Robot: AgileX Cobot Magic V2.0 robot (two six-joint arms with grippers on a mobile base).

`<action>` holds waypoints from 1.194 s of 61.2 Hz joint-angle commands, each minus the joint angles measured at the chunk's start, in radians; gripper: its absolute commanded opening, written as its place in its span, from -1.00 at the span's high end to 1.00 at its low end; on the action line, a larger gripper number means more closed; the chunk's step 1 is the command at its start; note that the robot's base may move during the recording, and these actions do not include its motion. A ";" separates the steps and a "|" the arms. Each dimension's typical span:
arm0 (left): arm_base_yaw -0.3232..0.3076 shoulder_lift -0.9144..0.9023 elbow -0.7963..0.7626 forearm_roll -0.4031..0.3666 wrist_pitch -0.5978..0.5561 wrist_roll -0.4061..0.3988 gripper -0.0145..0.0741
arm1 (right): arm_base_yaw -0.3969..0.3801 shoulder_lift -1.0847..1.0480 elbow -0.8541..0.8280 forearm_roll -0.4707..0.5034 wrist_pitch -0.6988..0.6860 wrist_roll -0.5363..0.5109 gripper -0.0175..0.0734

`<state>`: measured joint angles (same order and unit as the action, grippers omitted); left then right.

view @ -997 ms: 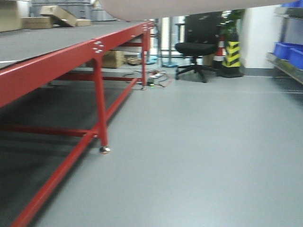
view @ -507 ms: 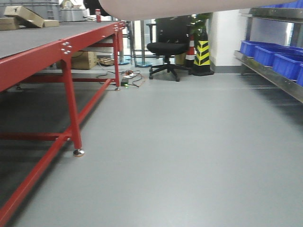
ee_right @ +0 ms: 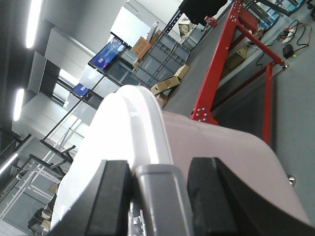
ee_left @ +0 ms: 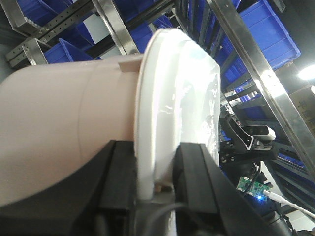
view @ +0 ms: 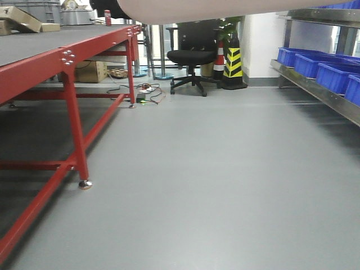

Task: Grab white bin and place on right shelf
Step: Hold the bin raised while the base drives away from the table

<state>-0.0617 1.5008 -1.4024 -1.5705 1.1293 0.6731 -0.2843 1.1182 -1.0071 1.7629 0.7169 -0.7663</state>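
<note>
Both left gripper [ee_left: 155,164] and right gripper [ee_right: 157,184] clamp the white bin [ee_left: 64,123]; office chair [view: 191,53] ahead; red table [view: 67,59] has shifted left, and the right shelf [view: 315,89] with blue crates [view: 332,76] is nearer.

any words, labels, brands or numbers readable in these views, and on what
None legible in any view.
blue panel: too blurred to read.
cardboard box: no readable print.
striped post: hazard stripes only, no words.
white bin: no label showing.
</note>
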 commanded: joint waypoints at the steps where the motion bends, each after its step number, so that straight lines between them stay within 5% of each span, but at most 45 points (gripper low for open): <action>1: -0.031 -0.047 -0.035 -0.047 0.192 0.050 0.96 | 0.021 -0.033 -0.045 0.128 0.121 0.002 0.49; 73: -0.031 -0.047 -0.035 -0.047 0.192 0.050 0.96 | 0.021 -0.033 -0.045 0.128 0.121 0.002 0.49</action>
<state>-0.0617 1.5008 -1.4024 -1.5682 1.1332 0.6731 -0.2843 1.1182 -1.0077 1.7646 0.7148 -0.7663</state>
